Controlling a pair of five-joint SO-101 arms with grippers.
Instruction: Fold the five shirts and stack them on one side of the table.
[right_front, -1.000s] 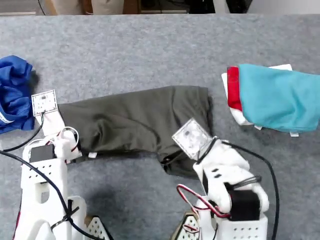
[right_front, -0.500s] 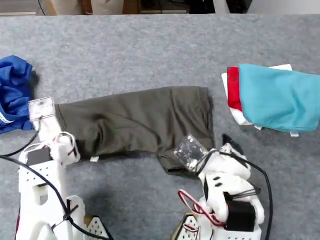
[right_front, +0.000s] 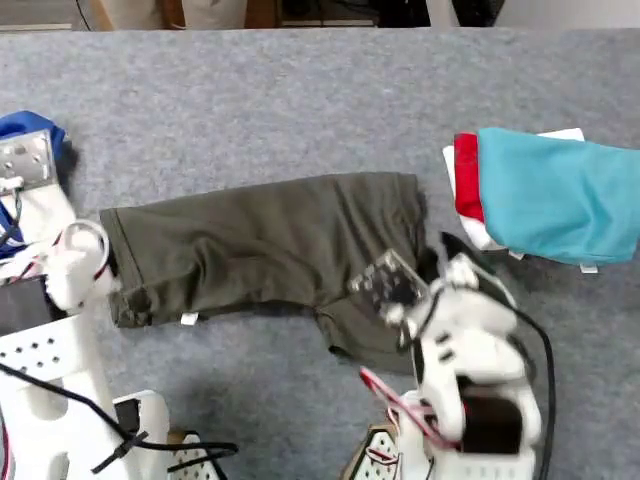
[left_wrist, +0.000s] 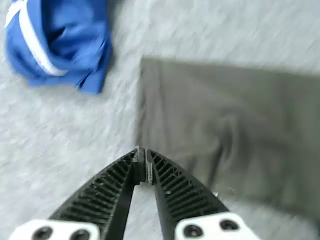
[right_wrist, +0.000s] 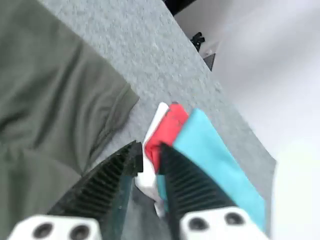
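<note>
Grey felted worktop, running to its far edge against a dim room, with the olive shirt laid across its middle as a long band. The left end effector was clenched on nothing, its ribbed fingers meeting tip to tip. It hung just short of the band's short edge, with the crumpled blue shirt farther ahead and off to one side. The right end effector was released, its jaws a narrow slit apart and holding nothing. The olive shirt's other end lay beneath and beside it, and the stack stood ahead of its tips: a teal shirt over a red shirt and a white shirt. The step in hand appeared to be the crosswise fold. It would likely go best with the jaws opened wide, one short edge pinched through all its layers near a corner, and that edge carried low over the band so the layers do not slide apart. A loose flap at the near edge, close to the right end effector, may want tucking first. A broad strip of worktop beyond the band gave room to swing. The gap between the right end effector and the stack was tight, and the blue shirt sat near the left arm, so a wide sweep could drag either.
</note>
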